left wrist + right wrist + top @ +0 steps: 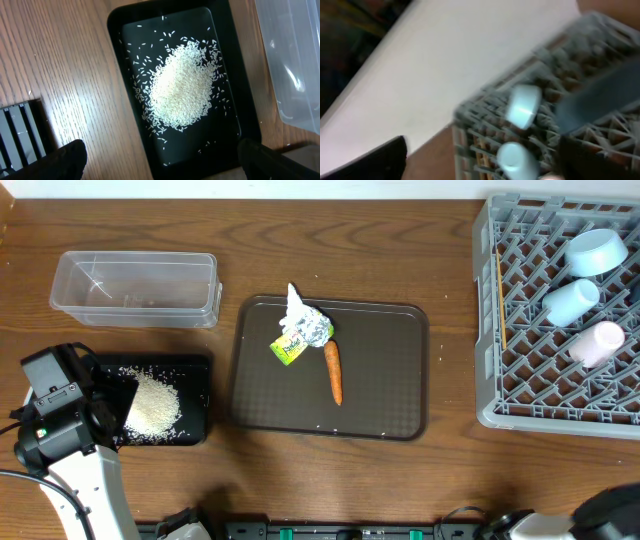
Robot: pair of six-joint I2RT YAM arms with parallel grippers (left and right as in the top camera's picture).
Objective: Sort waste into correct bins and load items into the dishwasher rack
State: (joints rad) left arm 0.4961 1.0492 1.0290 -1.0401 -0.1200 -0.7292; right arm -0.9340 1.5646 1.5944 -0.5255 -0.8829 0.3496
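Just ahead of the left hand (162,161) lies the heaped rice (182,85).

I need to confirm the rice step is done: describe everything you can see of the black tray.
The black tray is a shallow rectangle with rounded corners and a low raised rim, glossy plastic by the look. It sits flat on the wooden table, beside the clear tub, apart from it. A heap of white rice lies mid-floor, stray grains scattered around, inside the rim. The open left gripper hangs over one end.
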